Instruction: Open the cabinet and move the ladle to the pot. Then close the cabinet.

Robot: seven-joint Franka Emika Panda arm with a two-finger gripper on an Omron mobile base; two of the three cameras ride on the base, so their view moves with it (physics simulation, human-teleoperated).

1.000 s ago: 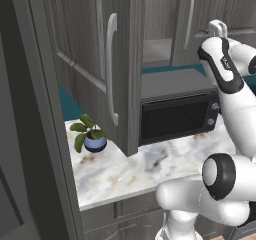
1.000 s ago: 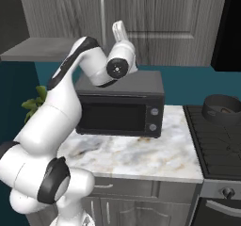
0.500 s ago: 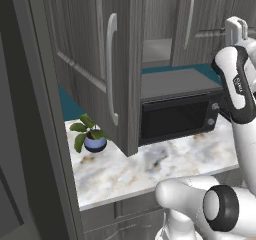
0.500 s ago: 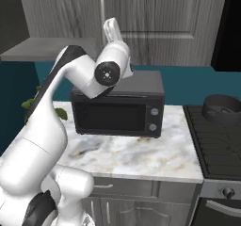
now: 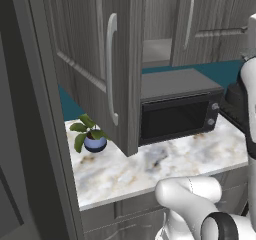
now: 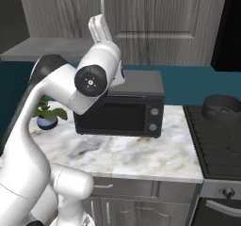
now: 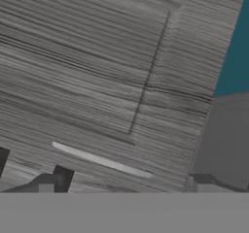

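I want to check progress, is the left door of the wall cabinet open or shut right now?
Open. In the left base view the cabinet's left door is swung out toward the camera, its handle facing forward, exposing the shelf inside.

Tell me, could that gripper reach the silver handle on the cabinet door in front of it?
Probably yes: the gripper is open and faces the cabinet door, and the silver handle lies bare just ahead of it.

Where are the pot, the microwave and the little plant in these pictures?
pot (image 6: 225, 106): right base view, on its dark side wall, on the stove.
microwave (image 5: 176, 118): left base view, on its door glass.
plant (image 5: 88, 132): left base view, on its leaves above the blue pot.
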